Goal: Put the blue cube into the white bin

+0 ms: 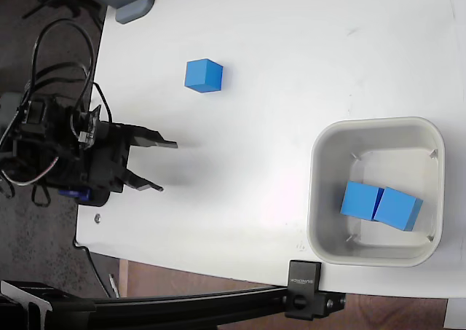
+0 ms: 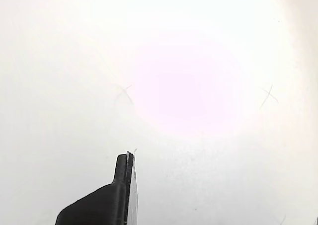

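Note:
A blue cube (image 1: 203, 76) rests alone on the white table toward the upper left of the fixed view. The white bin (image 1: 320, 199) stands at the right and holds two more blue cubes (image 1: 362, 201) (image 1: 398, 208) side by side. My gripper (image 1: 166, 167) is at the table's left edge, below the lone cube and well apart from it, open with nothing between its fingers. In the wrist view only one black finger (image 2: 121, 185) shows at the bottom, over bare table; no cube or bin appears there.
The table's left edge (image 1: 91, 199) runs just behind the gripper, with cables and the dark arm body (image 1: 51, 144) beyond it. A grey object (image 1: 135, 2) sits at the top left corner. A black clamp (image 1: 304, 290) grips the near edge below the bin.

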